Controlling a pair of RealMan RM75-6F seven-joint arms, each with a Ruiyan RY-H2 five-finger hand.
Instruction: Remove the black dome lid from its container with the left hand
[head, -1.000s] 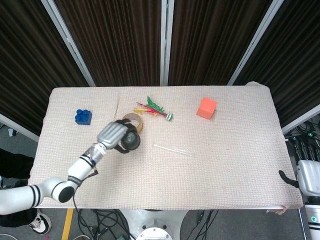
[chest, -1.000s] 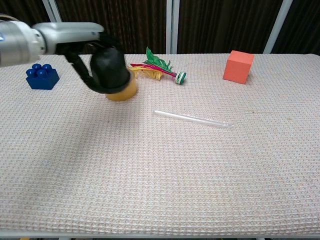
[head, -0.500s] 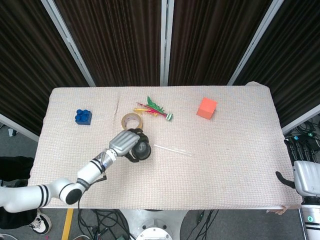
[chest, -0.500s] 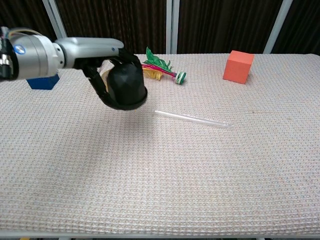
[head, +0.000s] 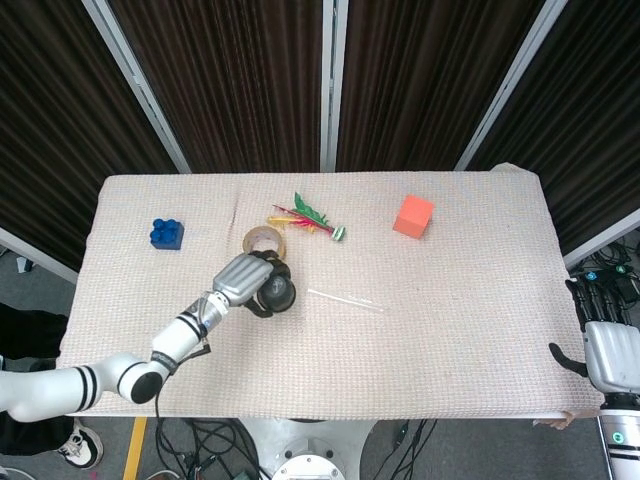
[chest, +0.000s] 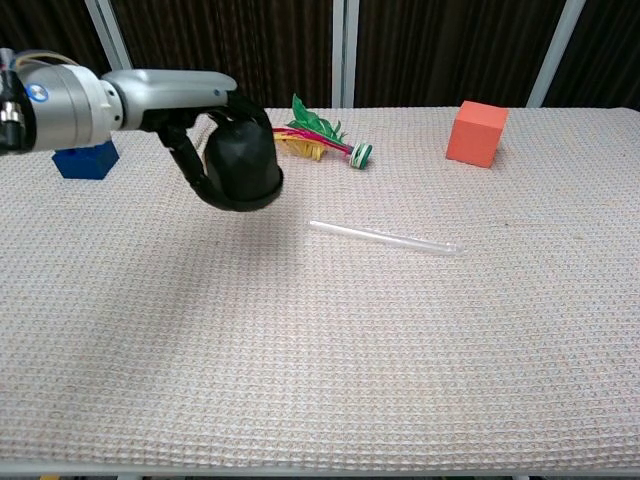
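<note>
My left hand grips the black dome lid and holds it above the cloth, just in front of the tan round container. In the head view the container stands open, a ring with a pale inside. In the chest view the lid and hand hide the container. My right hand hangs off the table's right edge, fingers apart, holding nothing.
A blue brick sits at the far left. A red-green feathered toy lies behind the container. A clear straw lies mid-table. An orange cube stands at the back right.
The left hand carried the lid off the container toward the front right, then drifted slightly back and left. The container now stands uncovered.
</note>
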